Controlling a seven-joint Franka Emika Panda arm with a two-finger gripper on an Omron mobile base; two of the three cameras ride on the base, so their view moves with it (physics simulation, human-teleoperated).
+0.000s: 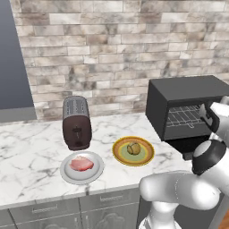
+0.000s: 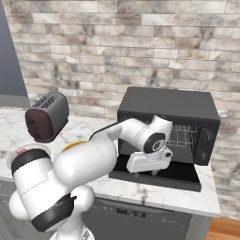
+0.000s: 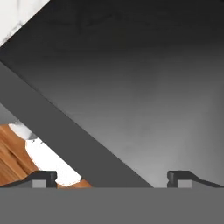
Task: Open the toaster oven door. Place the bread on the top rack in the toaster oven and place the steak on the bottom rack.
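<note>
A: Start from the toaster oven (image 2: 168, 123). Where does its door sit?

B: The door (image 2: 161, 173) is folded most of the way down in front of the oven, still tilted up over the marble counter (image 1: 27, 152). From the right side you see it as a dark slab under the robot's hand. The hand camera looks down at that same dark panel (image 3: 131, 87), with its frame edge running as a diagonal band.

A: And the gripper?

B: The gripper (image 2: 154, 171) hangs just above the lowered door, in front of the oven's mouth. Its fingers (image 3: 43, 178) are spread as wide as they go and they hold nothing.

A: Can you see inside the oven?

B: The left view looks into the cavity and shows a wire rack (image 1: 185, 117); the right view shows part of the wire grid (image 2: 183, 137) past the wrist. I can't tell the upper shelf from the lower one.

A: The food?

B: That comes from the left view. The bread (image 1: 133, 148) sits on a yellow-rimmed green plate (image 1: 120, 155) just left of the oven. The steak (image 1: 81, 164) lies on a grey plate (image 1: 70, 175) further left, in front of the brown toaster (image 1: 76, 123). In the right view the arm covers most of that area; the toaster (image 2: 47, 116) stands well left of the oven.
</note>
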